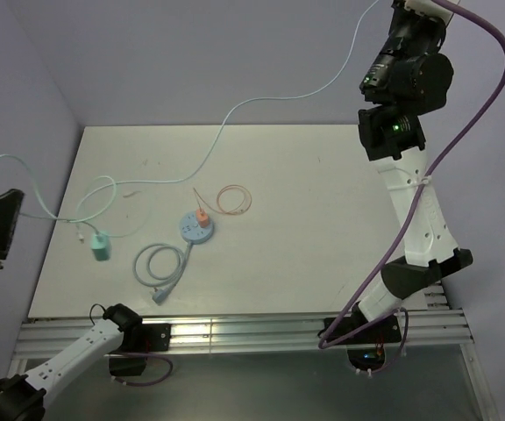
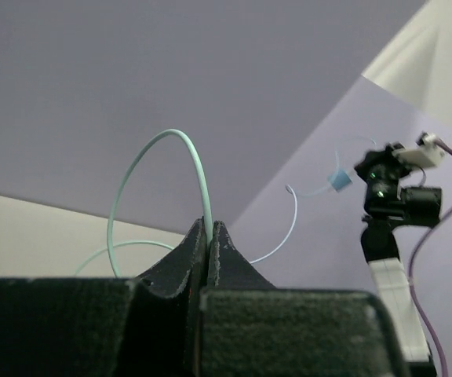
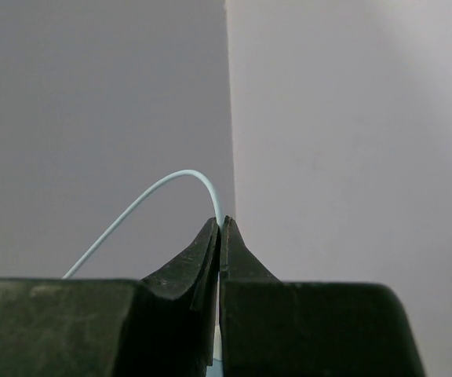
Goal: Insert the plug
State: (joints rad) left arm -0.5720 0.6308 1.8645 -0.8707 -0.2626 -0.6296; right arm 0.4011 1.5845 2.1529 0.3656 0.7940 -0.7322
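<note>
Right up close, the left gripper (image 2: 208,228) has its black fingers clenched on a thin pale-teal cable (image 2: 171,132), which arcs up and over out of the pinch. The right gripper (image 3: 220,224) is clamped on the same cable too, held high in the air, far back and to the right of the round pale-blue socket hub (image 1: 195,227).

The mint-green plug block (image 1: 101,246) lies on the white table (image 1: 323,228), left of the hub and apart from it, in nobody's grasp. The pale cable loops just behind it, then climbs away over the table toward the right gripper.

The hub already has a small orange plug (image 1: 200,216) standing in its top. That plug's thin orange wire (image 1: 232,200) curls in a loop just right of and behind the hub. A grey coiled cord (image 1: 137,261) lies in a ring in front of the hub, on its left. From the left wrist, a small blue piece (image 2: 337,181) hangs by the right gripper, too small to identify.
</note>
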